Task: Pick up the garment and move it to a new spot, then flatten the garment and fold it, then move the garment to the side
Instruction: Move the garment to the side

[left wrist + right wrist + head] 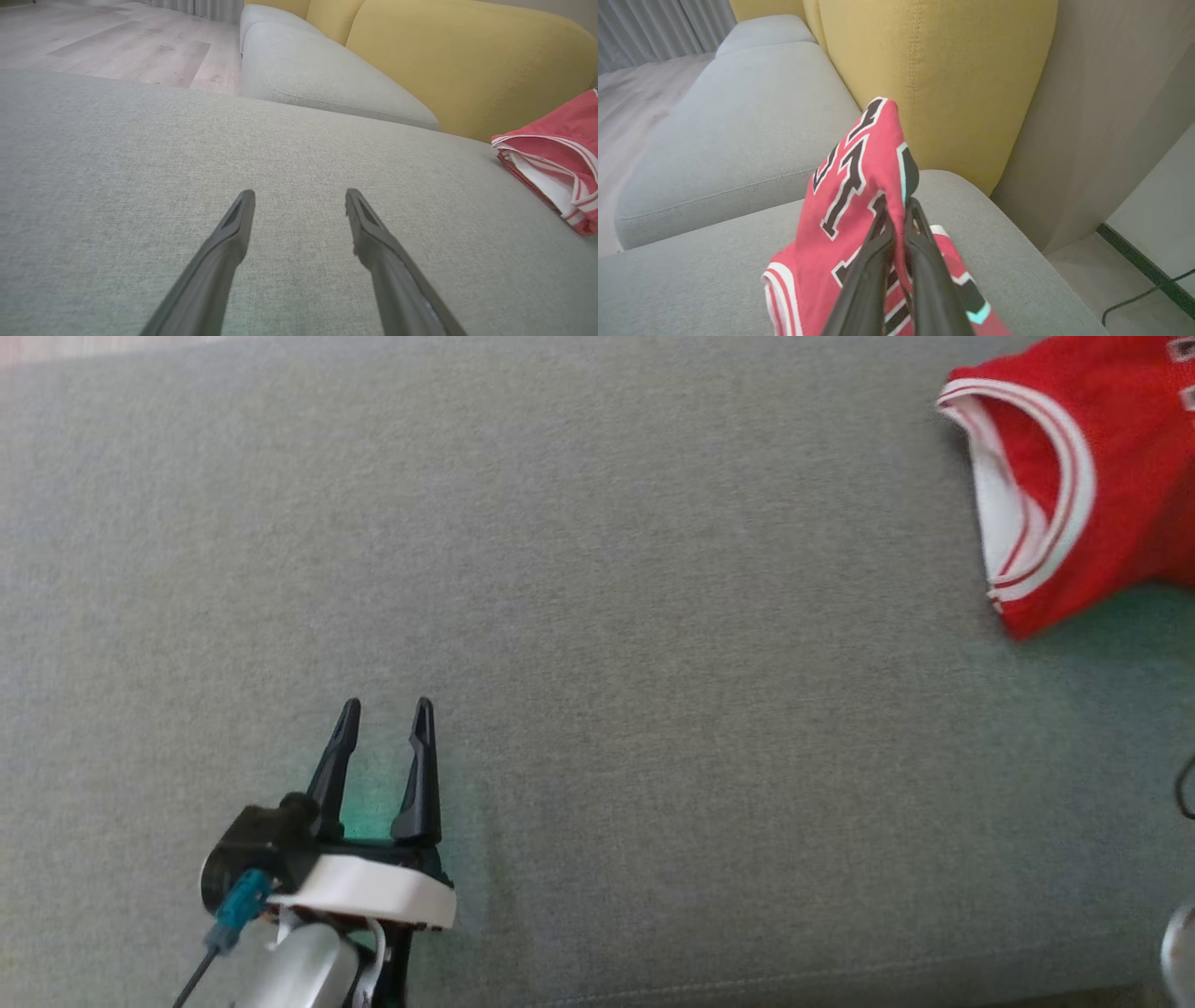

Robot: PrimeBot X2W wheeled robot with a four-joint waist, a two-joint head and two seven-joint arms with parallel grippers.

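The right tool (899, 207) is clamped on a fold of the red basketball jersey with white trim and black numerals (850, 186), holding it up in a peak over the grey fabric sofa cushion (738, 140), in front of the yellow backrest (934, 70). And the left tool (387, 709) hangs gaping wide above the cushion, well apart from the jersey.

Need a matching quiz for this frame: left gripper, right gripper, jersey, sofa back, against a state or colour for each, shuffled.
Things:
1. left gripper
2. right gripper
3. jersey
4. sofa back

States or colours:
A. yellow
B. shut on cloth
C. red with white trim
D. open, holding nothing

Pairs: 1-D, 2-B, 3-C, 4-A
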